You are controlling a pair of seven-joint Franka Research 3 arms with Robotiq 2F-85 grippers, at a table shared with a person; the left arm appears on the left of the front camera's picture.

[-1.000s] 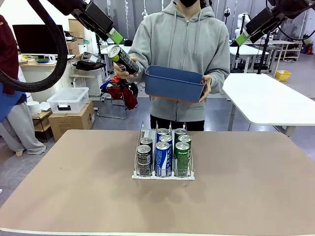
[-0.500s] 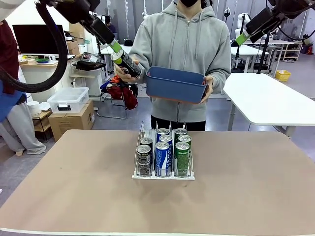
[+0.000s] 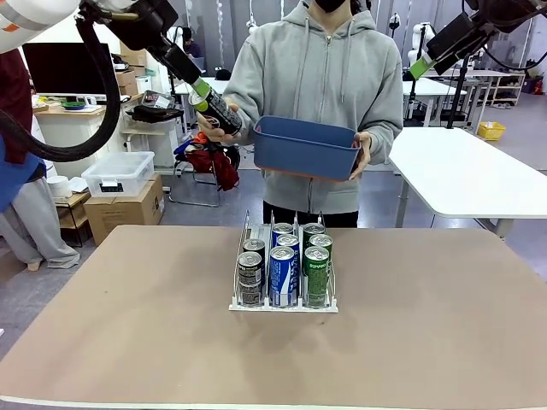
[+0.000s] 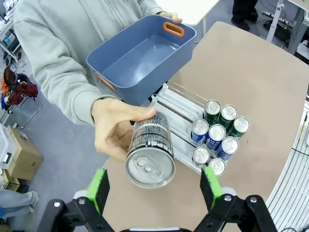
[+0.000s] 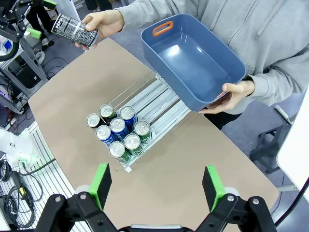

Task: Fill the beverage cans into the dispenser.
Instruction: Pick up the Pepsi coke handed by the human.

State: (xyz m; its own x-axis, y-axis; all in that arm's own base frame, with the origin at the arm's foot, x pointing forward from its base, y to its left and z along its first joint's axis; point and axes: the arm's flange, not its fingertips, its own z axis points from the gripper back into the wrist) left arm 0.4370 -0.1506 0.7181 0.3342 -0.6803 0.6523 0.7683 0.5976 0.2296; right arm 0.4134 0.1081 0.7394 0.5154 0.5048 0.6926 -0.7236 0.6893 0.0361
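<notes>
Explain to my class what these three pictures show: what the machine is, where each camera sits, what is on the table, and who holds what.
The machine is two white robot arms, each ending in a two-finger gripper with green pads. One camera looks across the table at a person. The other two sit on the arms' wrists, looking down along the fingers.

On the table stands a wire dispenser with three lanes, holding eight cans: two dark, three blue, three green.

The person holds out a black can in one hand and carries an empty blue bin with the other. The left gripper is open, its pads on either side of the can's top but not touching it. The right gripper is open, high above the table.
</notes>
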